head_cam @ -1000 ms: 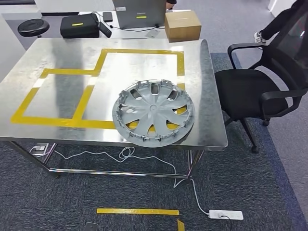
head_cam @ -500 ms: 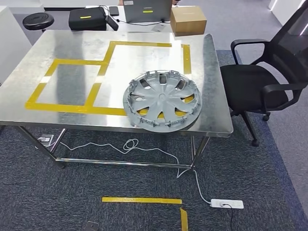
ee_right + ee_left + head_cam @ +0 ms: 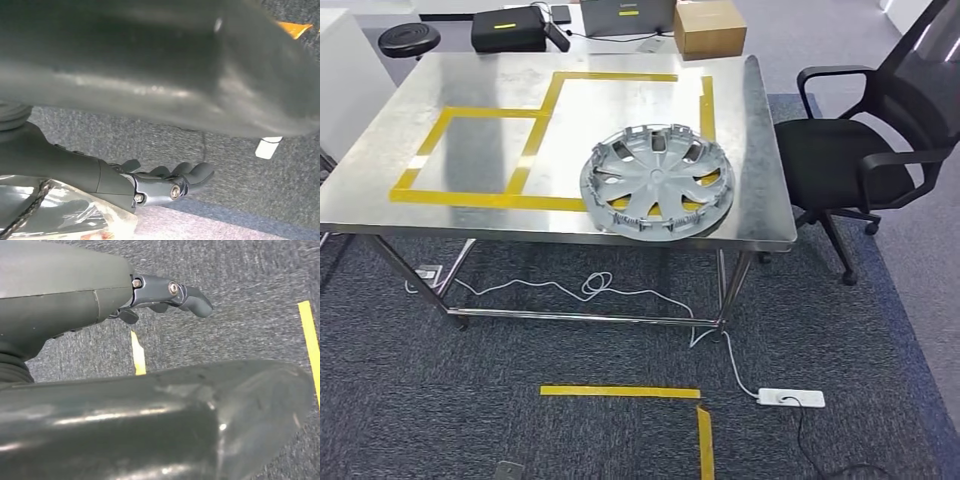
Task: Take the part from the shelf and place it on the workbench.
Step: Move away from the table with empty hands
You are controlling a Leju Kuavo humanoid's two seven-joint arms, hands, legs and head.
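- Beside the body, the left robot hand (image 3: 166,292) hangs over grey carpet, fingers loosely extended and holding nothing; a strip of yellow floor tape (image 3: 138,354) lies on the carpet beyond it.
- Ahead of both hands and well apart from them, the desk (image 3: 471,80) carries yellow tape outlines, and the part, a silver wheel cover (image 3: 657,182), lies flat near its front right corner, overlapping the tape line.
- Judged from this, the placing step looks done: the part rests on the desk and neither hand touches it.
- The right robot hand (image 3: 170,182) also hangs low with fingers stretched out and empty, above carpet where a white power strip (image 3: 268,147) lies further off.
- Next would likely be stepping clear, minding the floor cable (image 3: 637,295) and the office chair (image 3: 848,160) off to the right.
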